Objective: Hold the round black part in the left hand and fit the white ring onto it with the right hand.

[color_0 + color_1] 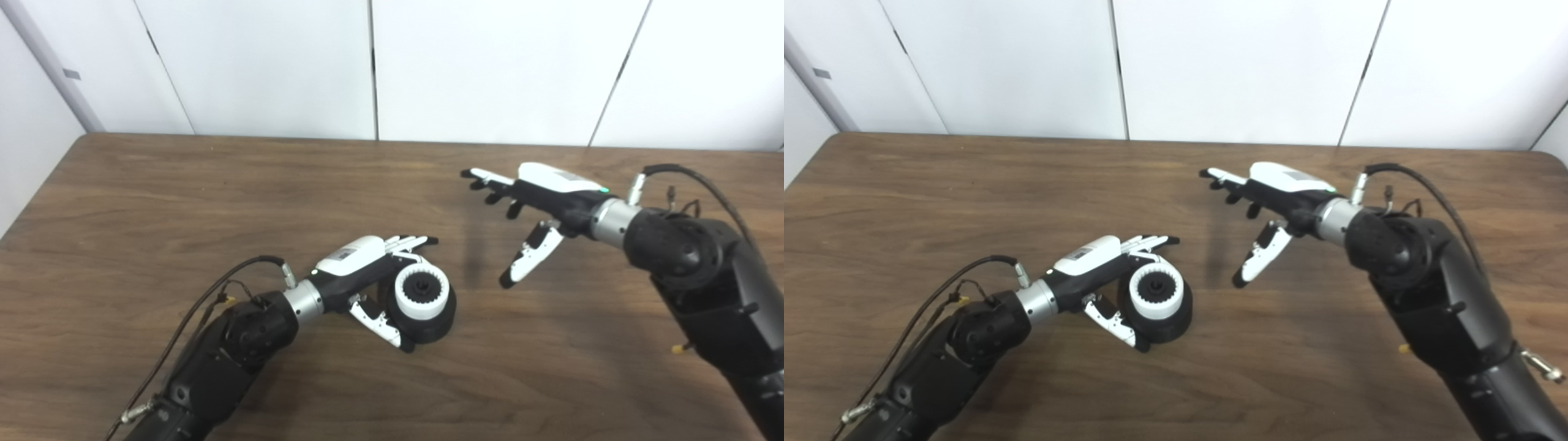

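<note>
In the left eye view we see our left hand (367,269) low over the wooden table (184,202), its fingers behind and its thumb in front of the round black part (436,318), which rests on the tabletop. The toothed white ring (418,293) sits on top of that part, around a dark hub at its centre. Our right hand (539,208) hangs above the table, well apart from the part, fingers spread and thumb pointing down, holding nothing. A grey strip on the wall panel at upper left shows whole in both views. In the right eye view we see the table's far right corner and a further wall seam, which the other view cuts off. Here the left hand's thumb (1118,324) lies against the black part's near side while the fingers (1151,242) reach past its far side, so the hand is open around the part; the right hand is spread wide and touches nothing.
</note>
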